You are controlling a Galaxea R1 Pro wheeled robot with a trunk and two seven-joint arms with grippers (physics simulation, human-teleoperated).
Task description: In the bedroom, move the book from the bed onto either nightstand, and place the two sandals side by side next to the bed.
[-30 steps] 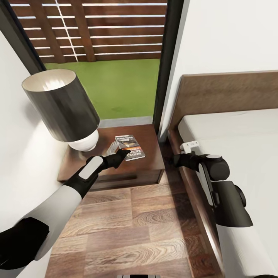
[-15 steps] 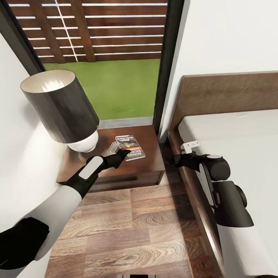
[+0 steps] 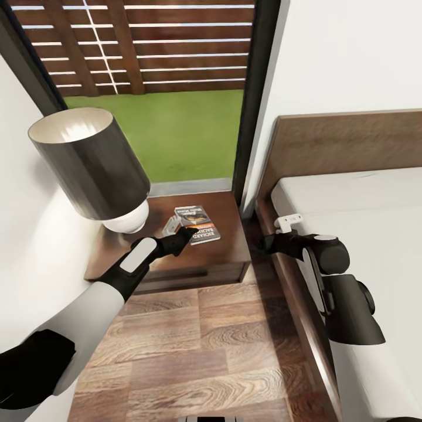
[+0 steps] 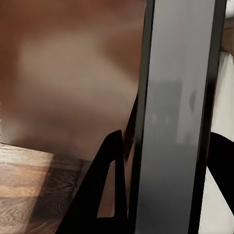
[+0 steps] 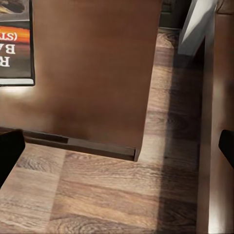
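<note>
The book (image 3: 197, 224) is held above the nightstand (image 3: 228, 246), its long axis running from the front edge toward the window. The left tool (image 3: 171, 225) is gripping it, jaws closed on it. The right tool (image 3: 289, 221) is hanging near the bed (image 3: 351, 193); I cannot tell its opening.

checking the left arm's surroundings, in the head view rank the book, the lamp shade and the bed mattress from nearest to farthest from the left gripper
1. The book, held over the nightstand, right in the left gripper.
2. The lamp shade, up on the gripper's left side, over the nightstand's far-left part.
3. The bed mattress, off to the right, beyond the nightstand and the bed frame.
</note>
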